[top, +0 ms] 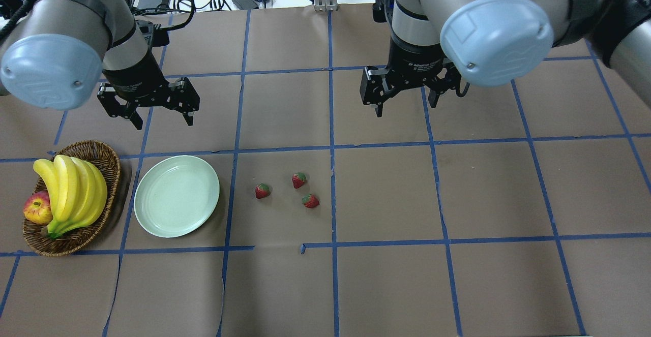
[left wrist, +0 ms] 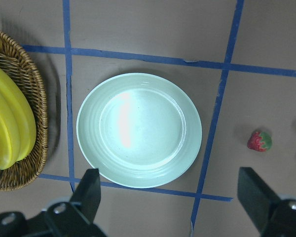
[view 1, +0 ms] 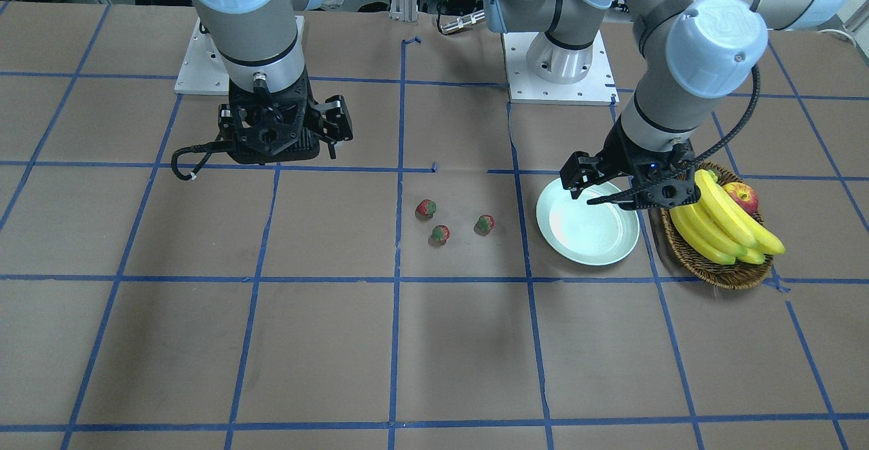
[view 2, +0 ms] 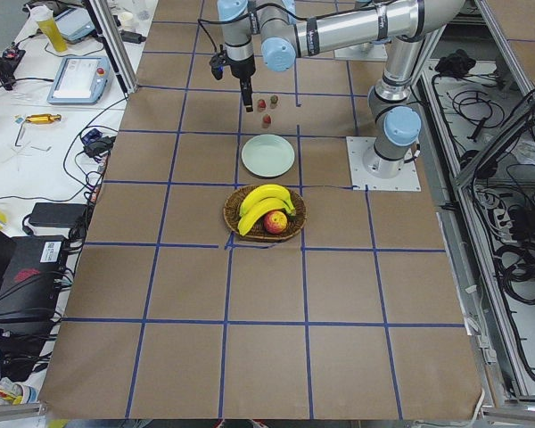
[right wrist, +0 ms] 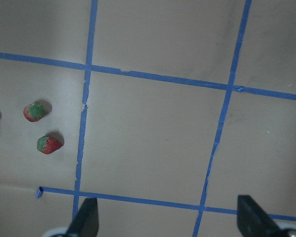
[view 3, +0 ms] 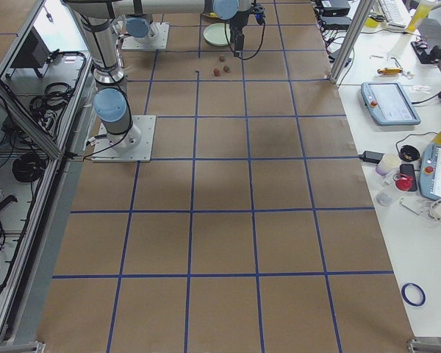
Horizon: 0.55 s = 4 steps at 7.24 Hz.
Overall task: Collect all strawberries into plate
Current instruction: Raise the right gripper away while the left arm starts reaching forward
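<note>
Three small red strawberries (top: 262, 190) (top: 299, 180) (top: 310, 201) with green caps lie on the brown paper near the table's middle; they also show in the front view (view 1: 426, 208) (view 1: 440, 234) (view 1: 485, 223). The pale mint-green plate (top: 176, 195) sits empty to their left. My left gripper (top: 163, 122) hovers open above the plate's far side. Its wrist view shows the plate (left wrist: 139, 130) and one strawberry (left wrist: 259, 140). My right gripper (top: 407, 105) hovers open and empty, beyond and right of the strawberries. Its wrist view shows two strawberries (right wrist: 35, 111) (right wrist: 48, 144) at the left.
A brown wicker basket (top: 96, 148) with a bunch of bananas (top: 71, 189) and a red-yellow apple (top: 36, 209) stands just left of the plate. Blue tape lines grid the brown paper table.
</note>
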Available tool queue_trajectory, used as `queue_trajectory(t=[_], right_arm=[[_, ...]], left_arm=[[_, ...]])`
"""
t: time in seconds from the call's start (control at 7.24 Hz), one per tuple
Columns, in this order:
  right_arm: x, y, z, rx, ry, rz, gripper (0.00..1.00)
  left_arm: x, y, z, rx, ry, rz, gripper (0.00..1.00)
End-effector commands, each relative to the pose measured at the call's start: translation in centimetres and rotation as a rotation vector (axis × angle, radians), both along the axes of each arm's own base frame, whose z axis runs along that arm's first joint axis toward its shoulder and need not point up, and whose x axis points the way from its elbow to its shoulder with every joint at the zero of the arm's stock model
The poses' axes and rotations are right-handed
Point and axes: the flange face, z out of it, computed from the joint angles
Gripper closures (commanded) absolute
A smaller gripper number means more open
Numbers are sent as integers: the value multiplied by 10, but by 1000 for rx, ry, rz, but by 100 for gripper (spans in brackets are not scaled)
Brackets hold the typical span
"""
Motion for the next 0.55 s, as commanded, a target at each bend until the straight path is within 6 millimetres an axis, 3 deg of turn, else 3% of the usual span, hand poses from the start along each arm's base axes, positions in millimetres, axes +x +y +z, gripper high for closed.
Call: queue_trajectory(t=[0.0, 0.41], right_arm=[[-32, -7, 9, -11, 4, -47, 0], [-62, -12, 14, -4, 3, -50, 0]], left_arm=[[-25, 2, -1, -23, 1, -7, 0], [-81, 14, -25, 16, -7, 5, 0]])
